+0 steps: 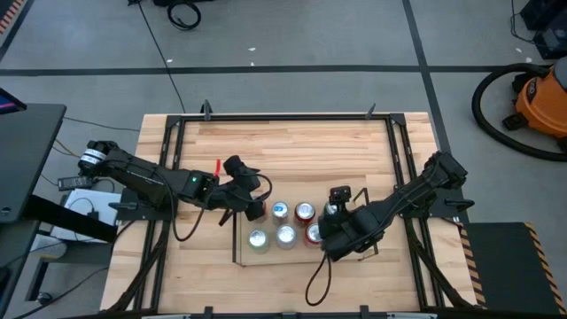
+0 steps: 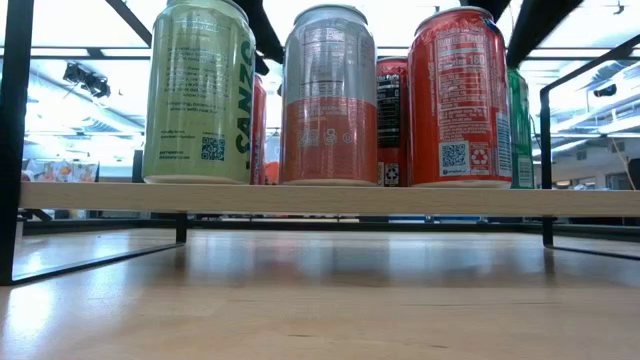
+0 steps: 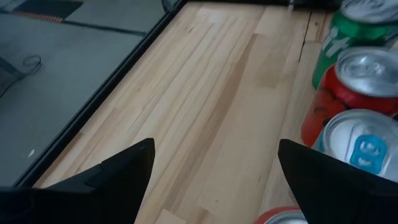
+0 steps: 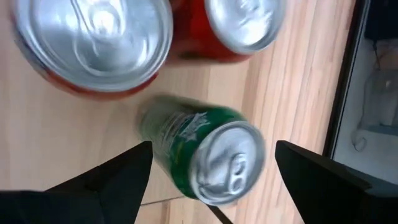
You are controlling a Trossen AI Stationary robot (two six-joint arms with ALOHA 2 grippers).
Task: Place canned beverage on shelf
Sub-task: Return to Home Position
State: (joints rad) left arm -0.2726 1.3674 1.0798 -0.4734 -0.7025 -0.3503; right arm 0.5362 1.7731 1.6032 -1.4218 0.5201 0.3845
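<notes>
Six cans [image 1: 285, 235], perhaps seven, stand in two rows on the shelf [image 1: 270, 255] near the front of the table [image 1: 292, 142]. I can't count them for certain in the high view because the arms cover part of the group. The left hand [image 1: 251, 206] sits at the shelf's left end and the right hand [image 1: 333, 217] hangs over its right end.

From table height, the wood floor of the shelf carries a pale green can [image 2: 200, 90], a silver-and-orange can [image 2: 330, 95] and a red can [image 2: 463, 95] upright in front, with more cans behind them.

The left wrist camera shows that hand's fingers spread wide over bare table, gripping nothing, with the cans off to one side.

The right wrist camera looks down on a green can [image 4: 199, 158] between that hand's parted fingers. They don't touch it, and it stands beside two red ones.

I judge the cans stiff enough if they are full, but they are thin-walled, smooth and easy to dent. If one needs shifting, I'd take it around the mid-body with modest force. They stand close together, so the fingers would have to go into the gaps to avoid knocking a neighbour.
</notes>
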